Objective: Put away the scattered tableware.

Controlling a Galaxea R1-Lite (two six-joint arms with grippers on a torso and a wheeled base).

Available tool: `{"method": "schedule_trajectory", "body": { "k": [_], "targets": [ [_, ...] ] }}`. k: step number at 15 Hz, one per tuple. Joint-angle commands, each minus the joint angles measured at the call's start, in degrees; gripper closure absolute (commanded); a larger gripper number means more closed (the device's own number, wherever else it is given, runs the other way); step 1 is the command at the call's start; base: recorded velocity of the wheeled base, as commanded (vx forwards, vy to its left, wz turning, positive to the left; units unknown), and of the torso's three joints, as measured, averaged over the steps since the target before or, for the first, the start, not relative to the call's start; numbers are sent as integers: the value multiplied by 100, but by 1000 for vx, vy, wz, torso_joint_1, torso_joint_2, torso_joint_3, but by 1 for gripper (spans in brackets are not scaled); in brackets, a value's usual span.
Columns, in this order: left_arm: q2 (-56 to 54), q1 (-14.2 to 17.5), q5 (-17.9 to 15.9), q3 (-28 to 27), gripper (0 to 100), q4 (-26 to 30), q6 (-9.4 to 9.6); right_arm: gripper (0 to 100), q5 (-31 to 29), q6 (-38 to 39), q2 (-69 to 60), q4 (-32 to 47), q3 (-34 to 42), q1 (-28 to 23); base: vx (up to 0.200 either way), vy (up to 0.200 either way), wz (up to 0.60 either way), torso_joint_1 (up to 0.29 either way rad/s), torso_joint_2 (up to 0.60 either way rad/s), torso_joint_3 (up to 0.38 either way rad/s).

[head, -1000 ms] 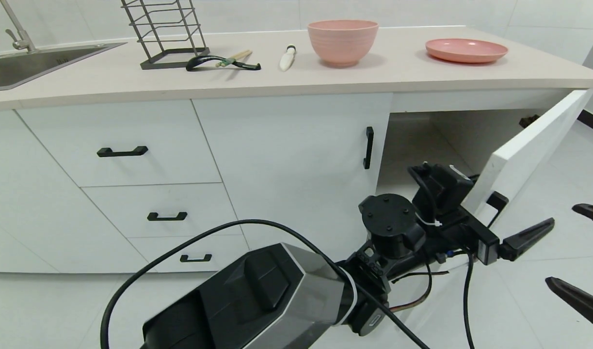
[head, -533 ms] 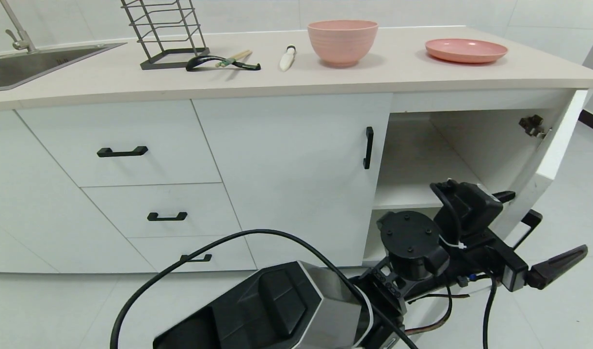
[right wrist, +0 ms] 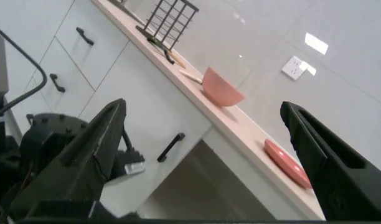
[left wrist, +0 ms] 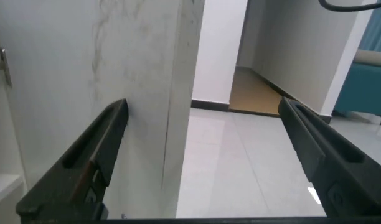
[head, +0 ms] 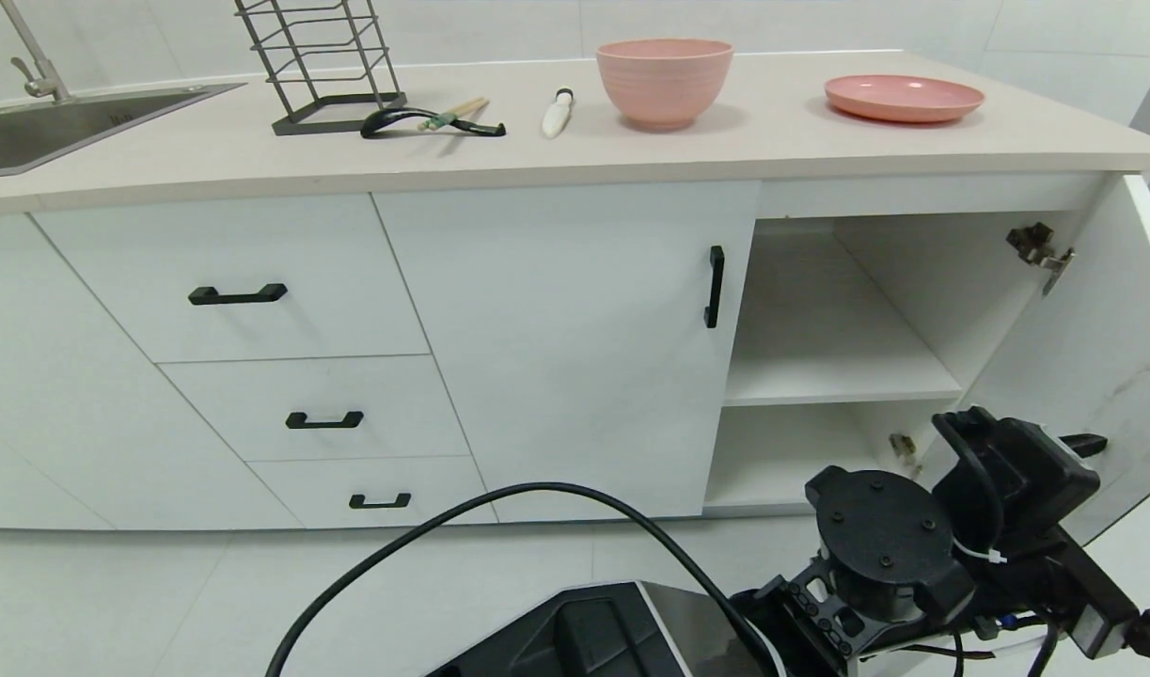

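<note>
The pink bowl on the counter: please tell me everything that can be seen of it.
The pink bowl is deep and round, with faint horizontal ridges on its outer wall and a matte, plastic-like look. It stands upright, mouth up, on the beige counter. Nothing touches it: a white utensil lies apart to its left, a pink plate to its right. Its inside is hidden.

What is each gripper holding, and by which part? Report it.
Nothing. The left gripper is open wide by the door edge, clamping nothing; the right gripper is open and empty.
</note>
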Motion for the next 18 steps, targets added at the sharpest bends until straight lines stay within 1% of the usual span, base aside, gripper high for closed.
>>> {"method": "schedule_trajectory", "body": {
  "k": [1,4,7,8,9,11,12,13,14,15,16,17,18],
  "targets": [
    [282,-96,6,-441,0,126,1,0,0,-10,-40,-6,-61,0,0,0,0,0,0,0],
    [634,-149,6,-1109,0,293,1,0,0,-10,-128,-6,-334,0,0,0,0,0,0,0],
    [906,-457,-56,-1125,0,319,1,0,0,-10,-251,-6,-597,0,0,0,0,0,0,0],
    [915,-509,-64,-1125,0,310,1,0,0,-10,-268,-6,-615,0,0,0,0,0,0,0],
    [933,-703,-249,-1125,0,117,1,0,0,-19,-312,-6,-624,0,0,0,0,0,0,0],
    [862,-755,-310,-1125,0,-59,-8,0,0,-19,-392,-6,-624,0,0,0,0,0,0,0],
    [810,-544,-310,-1125,0,-111,-8,0,0,-19,-444,-6,-615,0,0,0,0,0,0,0],
    [783,-263,-302,-1125,0,-199,-8,0,9,-19,-488,-6,-597,0,0,0,0,0,0,0],
    [652,88,-302,-942,0,-410,-8,0,9,-19,-523,-6,-553,0,0,0,0,0,0,0],
    [388,378,-302,-336,0,-674,-8,0,9,-19,-532,-6,-439,0,0,0,0,0,0,0],
    [-78,642,-302,666,0,-1052,-8,0,9,-19,-523,-6,-237,0,0,0,0,0,0,0],
    [-570,800,-302,1826,0,-1439,-8,0,27,-28,-506,-6,-26,62,0,0,0,0,0,0],
    [-1062,923,-310,3109,0,-1843,1,0,36,-115,-506,-6,106,159,0,0,0,0,0,0]
  ]
}}
